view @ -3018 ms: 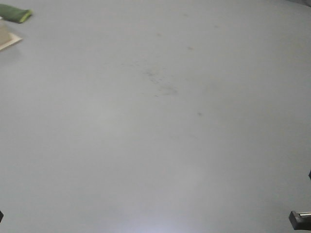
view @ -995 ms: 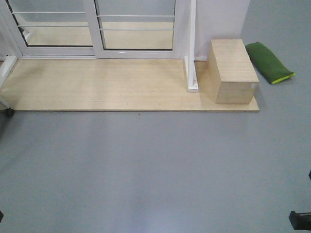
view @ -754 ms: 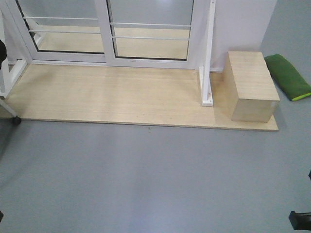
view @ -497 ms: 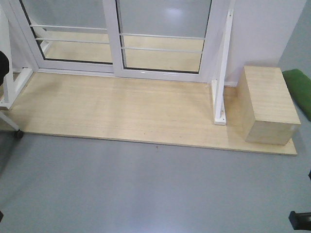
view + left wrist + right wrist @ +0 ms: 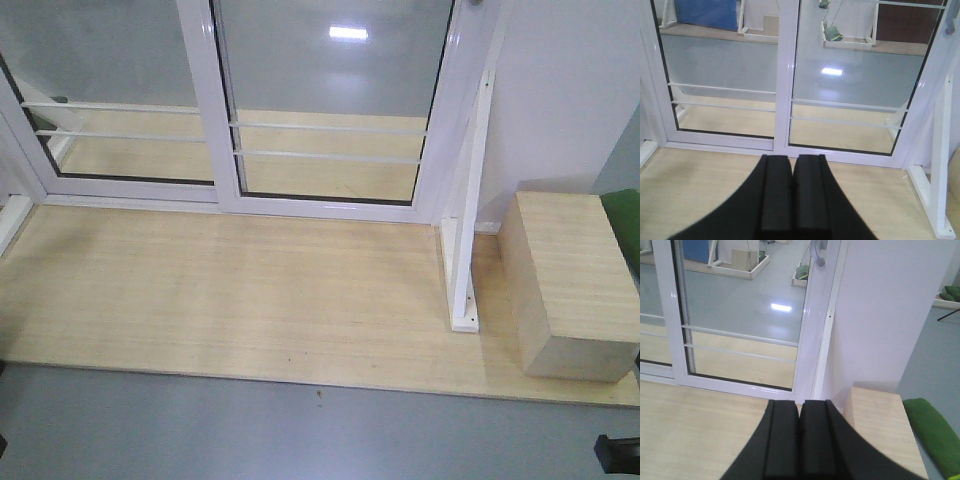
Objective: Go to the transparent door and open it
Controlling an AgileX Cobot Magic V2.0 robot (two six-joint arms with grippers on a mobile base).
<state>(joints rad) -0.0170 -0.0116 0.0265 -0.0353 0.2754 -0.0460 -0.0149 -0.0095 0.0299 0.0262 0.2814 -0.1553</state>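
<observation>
The transparent door (image 5: 330,100) is the right-hand glass panel in a glossy white frame with thin white bars. It stands ahead at the back of a wooden platform. It also shows in the left wrist view (image 5: 855,80) and the right wrist view (image 5: 745,310). Its grey handle (image 5: 817,252) sits on the right stile, and in the left wrist view the handle (image 5: 951,20) is at the top right edge. My left gripper (image 5: 792,159) is shut and empty, well short of the door. My right gripper (image 5: 800,402) is shut and empty, pointing at the door's right stile.
A similar glass panel without a handle (image 5: 110,100) stands to the left. A pale wooden platform (image 5: 240,300) lies before the doors on grey floor. A white brace (image 5: 468,230), a wooden box (image 5: 570,285), a white wall (image 5: 560,90) and a green cushion (image 5: 932,435) are at the right.
The front view went from bare grey floor to the doors, which have since come steadily nearer and larger. The box and brace have shifted right and down.
</observation>
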